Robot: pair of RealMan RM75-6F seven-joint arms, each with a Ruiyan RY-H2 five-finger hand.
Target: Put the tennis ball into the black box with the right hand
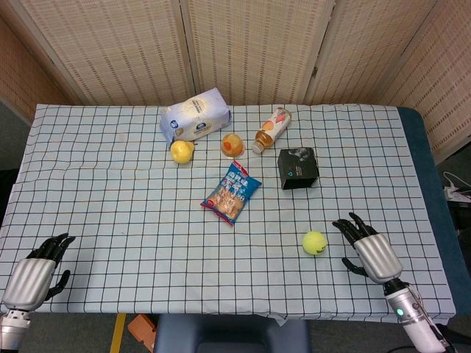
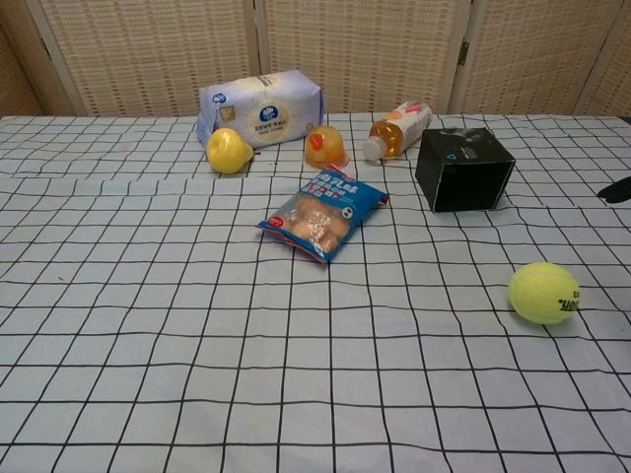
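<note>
The yellow-green tennis ball [image 1: 314, 243] [image 2: 544, 293] lies on the checked tablecloth at the front right. Behind it, further from me, stands the black box [image 1: 298, 168] [image 2: 464, 168]. My right hand [image 1: 368, 246] hovers just to the right of the ball, a small gap away, fingers spread and holding nothing. In the chest view only a dark fingertip [image 2: 615, 190] of it pokes in at the right edge. My left hand [image 1: 37, 270] hovers at the front left corner, far from the ball, fingers apart and empty.
A blue snack bag [image 1: 231, 193] lies mid-table. At the back are a white and blue packet [image 1: 195, 114], a yellow pear [image 1: 182, 151], an orange fruit cup [image 1: 232, 144] and a bottle [image 1: 270, 130] lying on its side. The table's front edge [image 1: 221, 315] is close to both hands.
</note>
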